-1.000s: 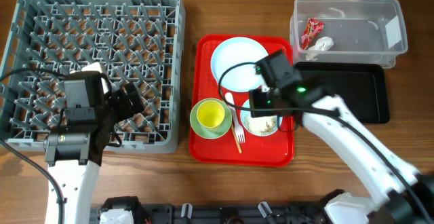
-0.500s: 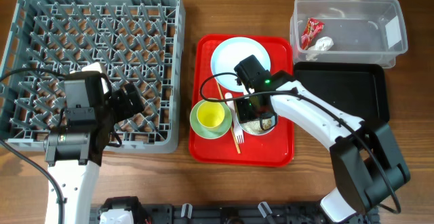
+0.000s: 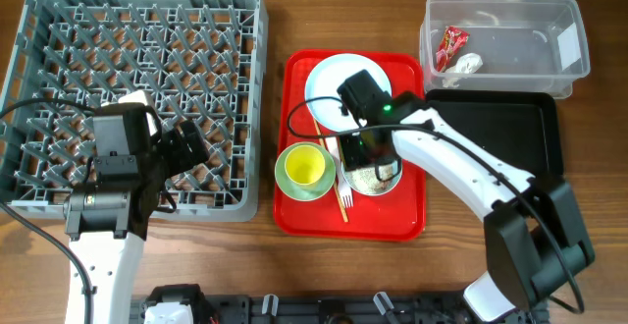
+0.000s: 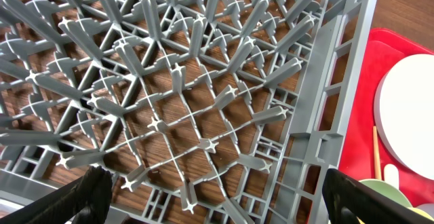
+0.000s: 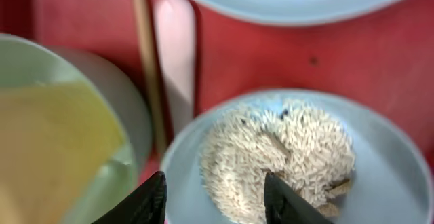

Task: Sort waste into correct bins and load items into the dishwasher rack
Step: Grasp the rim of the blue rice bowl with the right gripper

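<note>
Red snack wrapper (image 3: 449, 47) and crumpled white tissue (image 3: 468, 64) lay in clear plastic tub (image 3: 520, 44), shallow black tray (image 3: 520, 118) just beside it. Rice scraps (image 5: 278, 156) sat in small pale-blue bowl (image 5: 393, 183), next to yellow cup (image 3: 304, 165) upright inside pale-green bowl (image 3: 284, 172). Round pale-blue plate (image 3: 329, 88) lay flat nearby.

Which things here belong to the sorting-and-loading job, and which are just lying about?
Job: dishwasher rack, pale-blue plate, small bowl, rice scraps, green bowl, yellow cup, fork, wooden stick, clear tub, red wrapper, tissue, black tray.

Lying about: red tray, wooden table.
</note>
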Available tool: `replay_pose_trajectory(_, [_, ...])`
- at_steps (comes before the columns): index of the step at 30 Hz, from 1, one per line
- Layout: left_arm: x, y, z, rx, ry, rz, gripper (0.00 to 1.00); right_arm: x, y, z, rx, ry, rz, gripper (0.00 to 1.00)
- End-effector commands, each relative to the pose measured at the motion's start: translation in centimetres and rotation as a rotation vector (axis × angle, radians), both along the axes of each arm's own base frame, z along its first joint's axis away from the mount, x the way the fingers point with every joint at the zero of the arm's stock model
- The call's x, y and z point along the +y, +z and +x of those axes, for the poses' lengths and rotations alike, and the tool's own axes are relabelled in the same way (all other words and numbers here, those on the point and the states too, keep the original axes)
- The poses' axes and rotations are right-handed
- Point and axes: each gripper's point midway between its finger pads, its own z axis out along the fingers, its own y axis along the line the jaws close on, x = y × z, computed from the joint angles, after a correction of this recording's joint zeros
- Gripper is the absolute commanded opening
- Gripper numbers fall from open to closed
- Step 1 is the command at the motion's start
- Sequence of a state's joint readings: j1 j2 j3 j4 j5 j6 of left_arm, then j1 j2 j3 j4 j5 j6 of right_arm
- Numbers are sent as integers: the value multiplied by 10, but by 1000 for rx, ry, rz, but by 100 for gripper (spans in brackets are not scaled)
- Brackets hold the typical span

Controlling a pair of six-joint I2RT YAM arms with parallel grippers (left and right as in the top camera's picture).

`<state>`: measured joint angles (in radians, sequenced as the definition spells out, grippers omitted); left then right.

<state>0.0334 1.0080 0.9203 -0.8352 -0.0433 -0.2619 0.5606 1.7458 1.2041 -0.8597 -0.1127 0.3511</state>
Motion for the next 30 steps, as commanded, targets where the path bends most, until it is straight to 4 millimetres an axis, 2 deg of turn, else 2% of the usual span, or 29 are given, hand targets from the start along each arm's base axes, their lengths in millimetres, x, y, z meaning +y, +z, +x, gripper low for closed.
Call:
replay_pose_trajectory(1, [-3, 6, 2, -13, -4, -12, 100, 8, 19, 5, -28, -33, 49, 53])
replay_pose_trajectory(7, [-3, 6, 3, -14, -4, -12, 100, 6, 8, 0, -4, -67, 42, 54])
replay_pose_trajectory(12, [-3, 6, 3, -14, -4, -11, 100, 1, -14, -6, 45, -89, 13, 53])
replay_pose_trajectory(19, [-3, 6, 3, -14, -4, -11, 100, -2, -39, -11, 107, -97, -29, 43])
replay_pose_trajectory(24, [-3, 6, 3, -14, -4, -11, 100, -3, -40, -10, 106, -98, -39, 32])
replay_pose_trajectory(27, [-3, 6, 3, -14, -4, -11, 100, -3, -39, -11, 111, -98, -41, 30])
replay_pose_trajectory(30, [-3, 6, 3, -14, -4, -11, 100, -3, -30, -10, 105, -90, -39, 31])
